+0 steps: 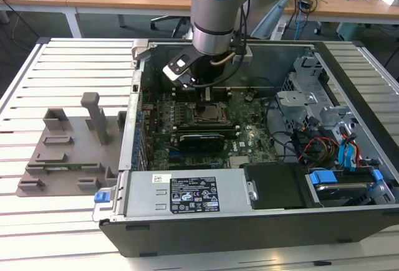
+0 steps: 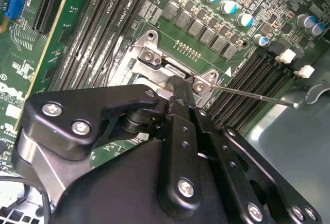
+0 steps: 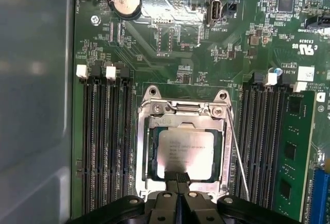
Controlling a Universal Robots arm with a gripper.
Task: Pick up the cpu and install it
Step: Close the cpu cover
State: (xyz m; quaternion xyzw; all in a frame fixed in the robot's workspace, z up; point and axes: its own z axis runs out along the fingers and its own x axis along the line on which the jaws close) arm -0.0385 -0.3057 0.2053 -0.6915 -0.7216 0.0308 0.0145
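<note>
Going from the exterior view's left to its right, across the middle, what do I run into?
First the grey fixture → computer case's side wall → cpu in its socket → metal drive cage → blue cables.

Bright, even, cool light. Mild sheen on the cpu point(image 3: 184, 149) just ahead of the hand point(image 3: 178, 177). Dark shade under the hand in the exterior view. Hazy, out-of-focus case wall point(image 3: 33, 105) beside the hand.

Open computer case point(image 1: 249, 230), grey fixture point(image 1: 62, 159), coin battery point(image 3: 126, 1)
</note>
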